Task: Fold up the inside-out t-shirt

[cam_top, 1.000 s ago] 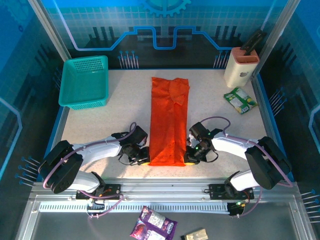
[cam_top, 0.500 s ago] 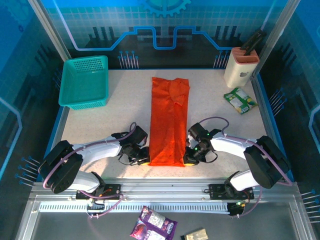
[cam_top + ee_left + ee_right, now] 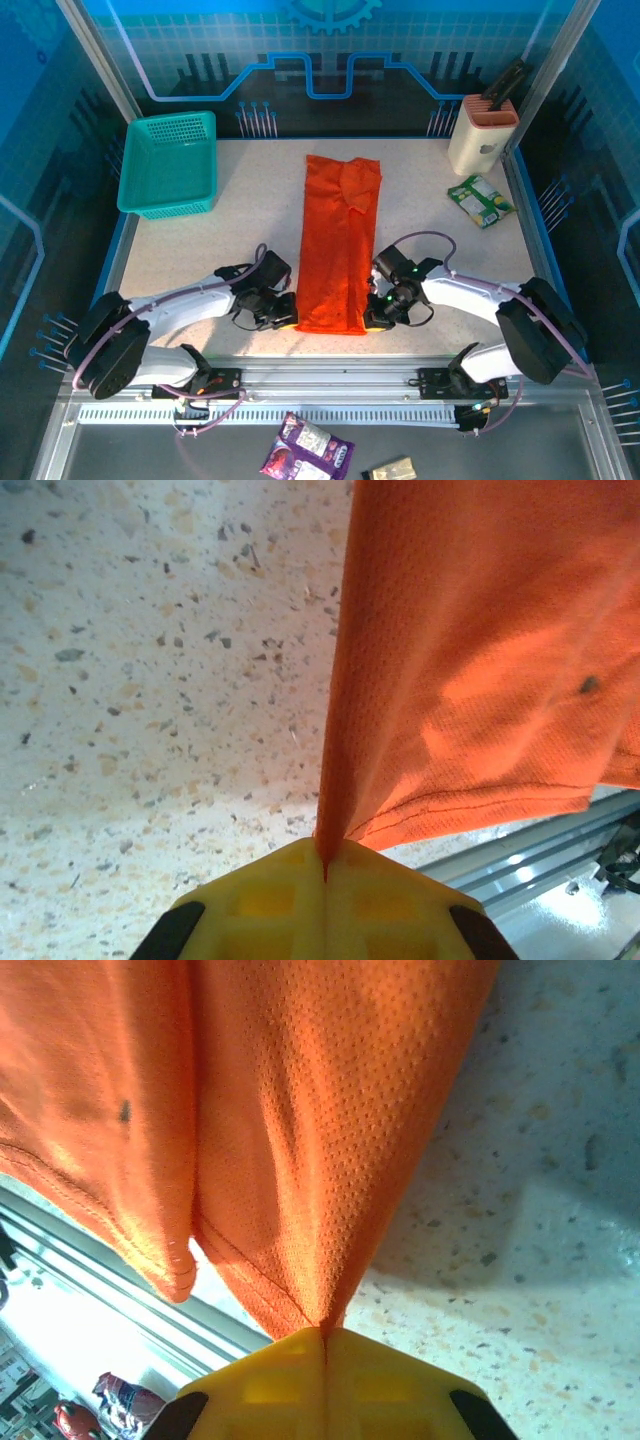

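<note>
The inside-out t-shirt is bright orange and lies as a long narrow strip down the middle of the table. My left gripper is shut on its near left corner, and the cloth rises from between the yellow fingers. On the near right corner my right gripper is shut too, with the hem pinched between its yellow fingers. The near edge hangs a little above the tabletop.
A teal basket stands at the back left. At the back right are a white holder and a green packet. Snack packets lie below the front rail.
Both grippers have risen slightly with the shirt's near corners. The near hem has lifted and bunched a little.
</note>
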